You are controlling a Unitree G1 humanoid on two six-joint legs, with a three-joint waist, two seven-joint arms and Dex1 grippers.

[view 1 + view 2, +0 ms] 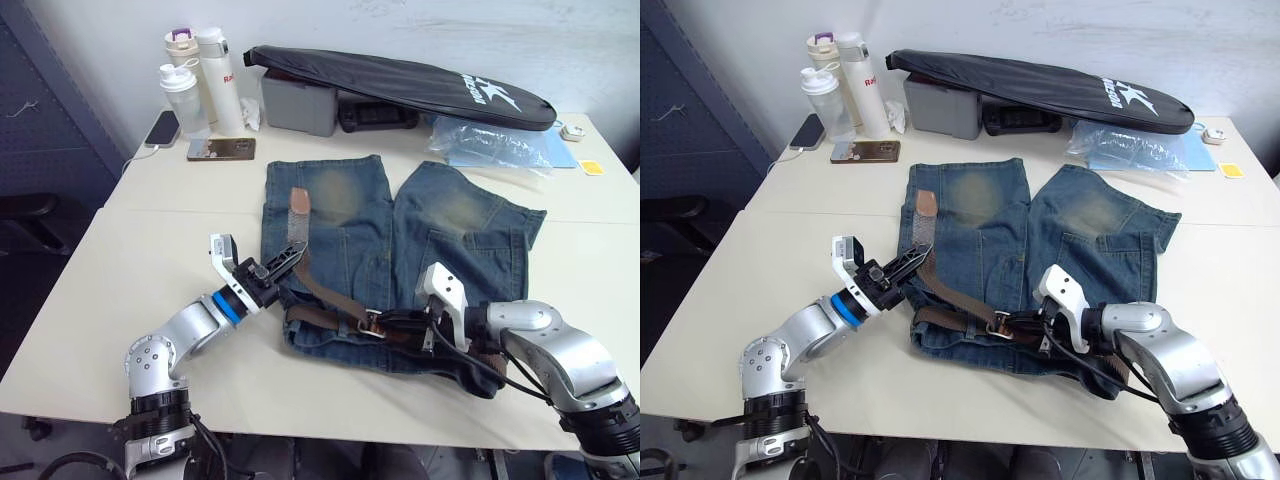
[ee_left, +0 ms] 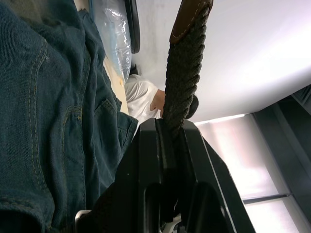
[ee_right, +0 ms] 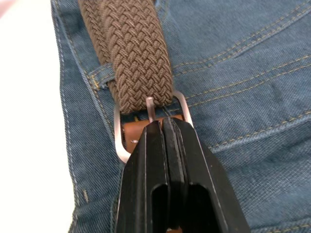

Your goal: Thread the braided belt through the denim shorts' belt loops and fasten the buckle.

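Nearest the robot, the waistband edge of the denim shorts (image 1: 400, 240) lies across the front of the pale desk (image 1: 150, 270), legs pointing away. Along that waistband runs the braided belt (image 1: 322, 292), dark brown, passing through the silver buckle (image 1: 374, 323) near the middle of the waist.

The right gripper (image 1: 398, 325) comes in from the right, low over the waistband; in the right wrist view its two black fingers (image 3: 167, 145) are pressed together against the tan leather tab just behind the buckle frame, the prong standing up between woven strap and fingertips.

The left gripper (image 1: 281, 266) sits at the shorts' left side, pinching the free length of the belt. In the left wrist view the braided strap rises out from between the closed fingers (image 2: 160, 145). From that grip the strap runs up along the left leg to its tan leather tip (image 1: 298, 203), which stands in the air above the denim.

Farther back a phone (image 1: 221, 149) lies flat, with three bottles (image 1: 200, 80) beside it. At the far edge sit a grey box (image 1: 298, 105), a long black racket bag (image 1: 400, 85) and a clear bluish plastic bag (image 1: 490, 145).
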